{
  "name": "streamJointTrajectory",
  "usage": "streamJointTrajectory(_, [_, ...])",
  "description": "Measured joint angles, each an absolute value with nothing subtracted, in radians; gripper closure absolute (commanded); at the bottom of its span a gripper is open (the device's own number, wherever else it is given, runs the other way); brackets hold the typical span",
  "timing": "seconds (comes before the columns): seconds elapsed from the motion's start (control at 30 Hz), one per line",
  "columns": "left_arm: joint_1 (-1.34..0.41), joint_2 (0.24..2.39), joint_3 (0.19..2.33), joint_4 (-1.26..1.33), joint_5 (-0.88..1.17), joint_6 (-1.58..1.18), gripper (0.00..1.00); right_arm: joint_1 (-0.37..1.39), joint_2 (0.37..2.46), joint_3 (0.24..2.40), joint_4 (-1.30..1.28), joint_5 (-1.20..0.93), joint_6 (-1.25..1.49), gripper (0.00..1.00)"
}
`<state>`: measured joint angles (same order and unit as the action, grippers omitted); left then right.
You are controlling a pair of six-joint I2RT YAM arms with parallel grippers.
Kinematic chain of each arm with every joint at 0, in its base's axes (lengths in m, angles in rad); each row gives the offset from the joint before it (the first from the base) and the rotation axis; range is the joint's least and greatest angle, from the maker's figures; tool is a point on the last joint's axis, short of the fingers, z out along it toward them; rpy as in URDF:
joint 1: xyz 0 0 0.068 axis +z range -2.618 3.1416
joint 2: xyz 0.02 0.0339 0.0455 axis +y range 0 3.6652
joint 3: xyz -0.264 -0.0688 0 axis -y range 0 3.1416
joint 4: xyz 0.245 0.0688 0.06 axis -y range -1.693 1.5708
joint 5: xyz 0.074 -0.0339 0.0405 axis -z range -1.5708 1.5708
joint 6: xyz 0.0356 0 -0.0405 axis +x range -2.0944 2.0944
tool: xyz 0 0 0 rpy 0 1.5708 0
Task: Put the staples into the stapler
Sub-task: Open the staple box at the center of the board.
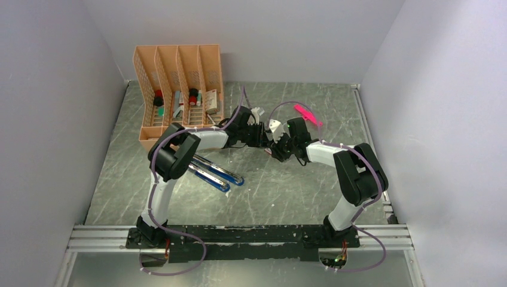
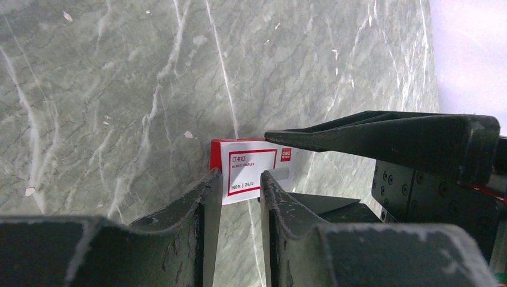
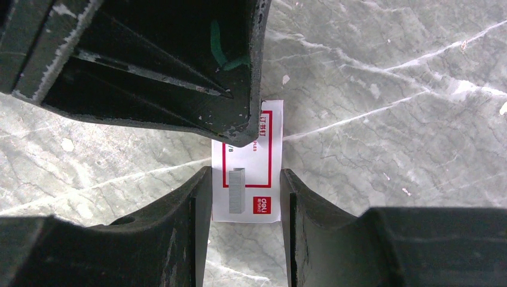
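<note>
Stapler (image 1: 218, 174): on the tabletop (image 1: 287, 197), nearest the arm bases and just right of the left arm's elbow. Two long blue and silver parts lie side by side, their near ends hidden under the arm.
Staple box (image 3: 254, 161): small, white with a red border, printed face toward the right wrist camera. It sits mid-tabletop where the two arms meet. Whether it clears the tabletop cannot be told.
Right pincer (image 3: 245, 179): fingers pressed on both long edges of the staple box, holding it.
Left pincer (image 2: 239, 179): jaws narrow, tips at one end of the staple box. Whether they grip it cannot be told.
Pink stick (image 1: 308, 113): on the tabletop beyond the right pincer, apart from it.
Rack (image 1: 179, 78): orange, four slots, far left corner. Small red, green and white items sit low in the slots.
</note>
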<state>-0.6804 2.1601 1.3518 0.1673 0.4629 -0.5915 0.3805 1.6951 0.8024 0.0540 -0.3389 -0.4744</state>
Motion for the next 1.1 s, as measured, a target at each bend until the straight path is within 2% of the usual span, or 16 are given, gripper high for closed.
streamJointTrajectory(0.73, [-0.68, 2.177, 1.296, 0.303, 0.503, -0.647, 0.69, 0.384, 1.695, 0.802, 0.054, -0.332, -0.475, 0.71])
streamJointTrajectory(1.1, [-0.68, 2.192, 1.295, 0.336, 0.53, -0.652, 0.65, 0.387, 1.693, 0.802, 0.052, -0.326, -0.475, 0.69])
